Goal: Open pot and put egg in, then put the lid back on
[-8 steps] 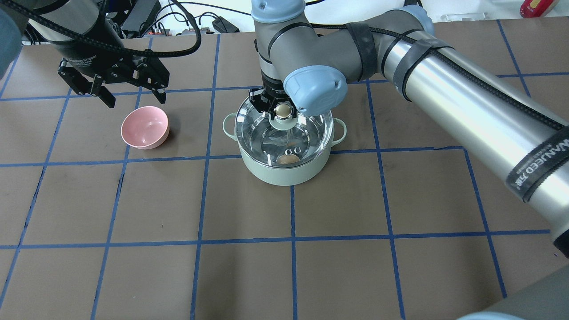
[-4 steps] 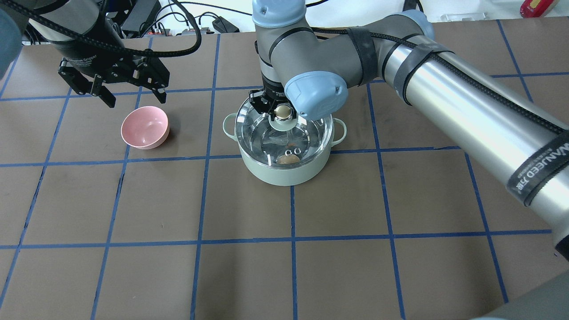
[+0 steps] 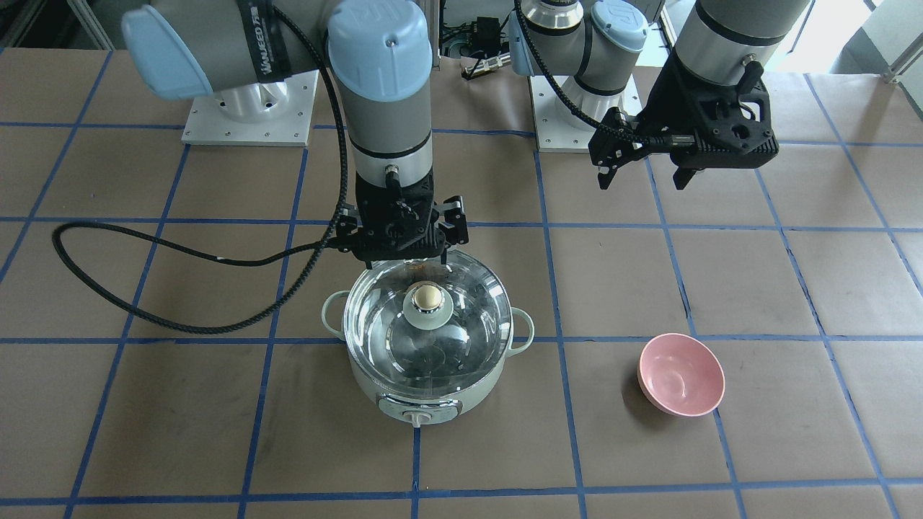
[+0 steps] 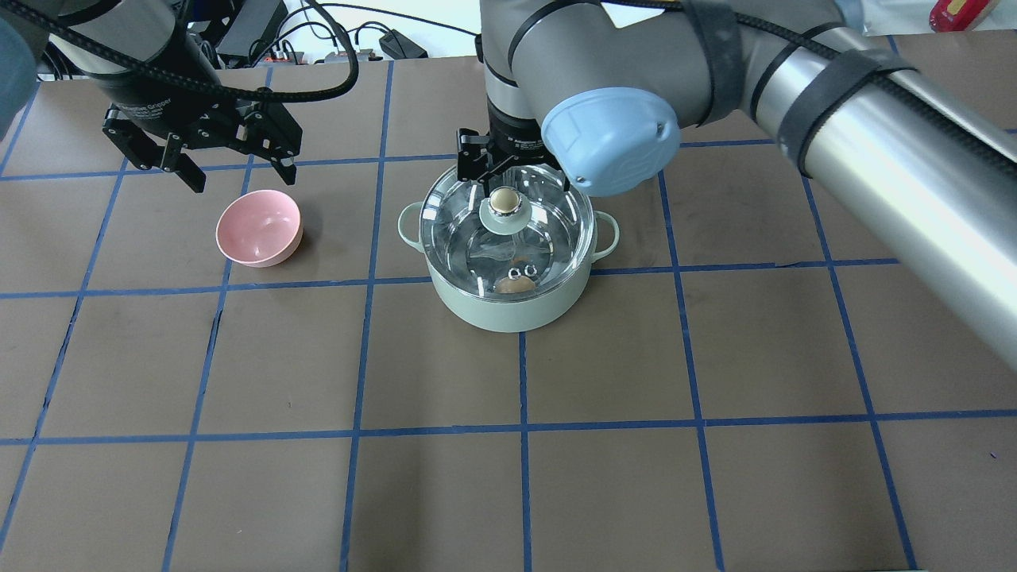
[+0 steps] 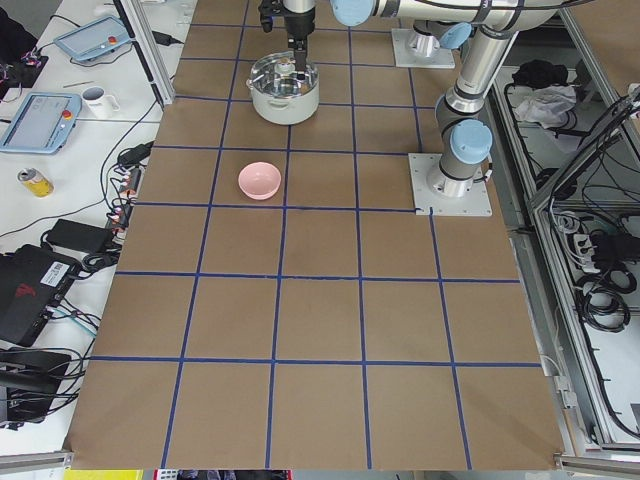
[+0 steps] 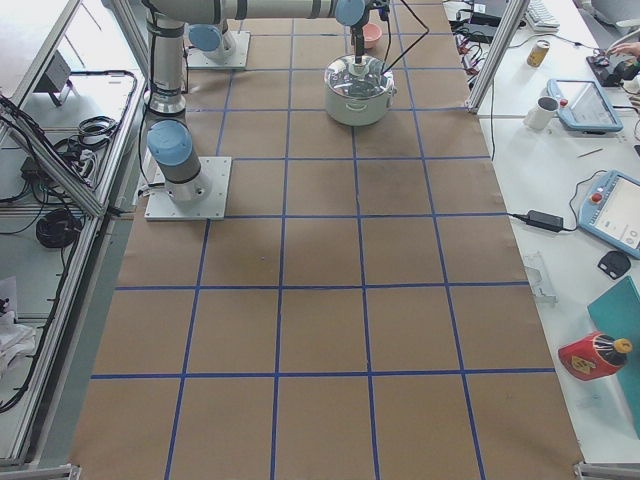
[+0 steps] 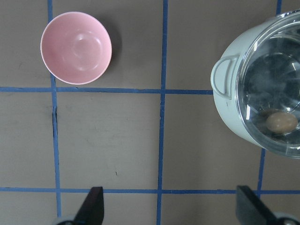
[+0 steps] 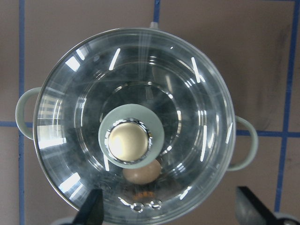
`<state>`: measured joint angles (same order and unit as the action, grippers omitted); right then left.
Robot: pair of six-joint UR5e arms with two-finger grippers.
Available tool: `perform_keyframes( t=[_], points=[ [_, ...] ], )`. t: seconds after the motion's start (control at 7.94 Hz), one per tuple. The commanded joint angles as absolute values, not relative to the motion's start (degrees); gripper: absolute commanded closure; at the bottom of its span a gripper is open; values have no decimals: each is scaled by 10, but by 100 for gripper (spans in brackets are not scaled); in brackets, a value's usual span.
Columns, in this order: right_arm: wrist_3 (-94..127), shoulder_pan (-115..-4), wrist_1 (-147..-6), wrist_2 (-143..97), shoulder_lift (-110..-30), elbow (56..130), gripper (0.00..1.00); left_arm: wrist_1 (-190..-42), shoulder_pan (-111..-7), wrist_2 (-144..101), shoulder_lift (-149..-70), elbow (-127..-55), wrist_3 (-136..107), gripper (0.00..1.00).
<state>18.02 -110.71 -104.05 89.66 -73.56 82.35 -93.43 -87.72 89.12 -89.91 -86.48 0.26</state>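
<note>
The mint-green pot (image 4: 508, 310) stands mid-table with the glass lid (image 4: 548, 230) seated on it. It also shows in the front view (image 3: 425, 400). The tan egg (image 8: 142, 172) lies inside on the steel bottom, seen through the glass, and shows in the overhead view (image 4: 515, 284) too. My right gripper (image 4: 512, 168) is open and empty. It hovers roughly over the middle of the lid, above the beige knob (image 3: 425, 295). My left gripper (image 4: 238, 171) is open and empty, held high beyond the pink bowl.
A pink bowl (image 4: 259, 228) sits empty to the pot's left in the overhead view. The pot's control knob (image 3: 416, 416) faces away from the robot. Cables and power bricks (image 4: 349, 44) lie past the table's far edge.
My right gripper has risen from around the lid's knob and now hangs above it, open. The lid stays on the pot. The left arm has not moved.
</note>
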Motion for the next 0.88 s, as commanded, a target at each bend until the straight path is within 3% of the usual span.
perform_keyframes(
  t=[0.0,0.38,0.76],
  points=[
    [173,-1014,-975,901,-792,824,0,-934,-877,891,-899,-865,3,0],
    [74,-932,-948,922,-824,825,0,-933,-877,890,-899,-865,3,0],
    [61,-918,-945,924,-834,829,0,-933,-877,890,-899,-865,3,0]
  ],
)
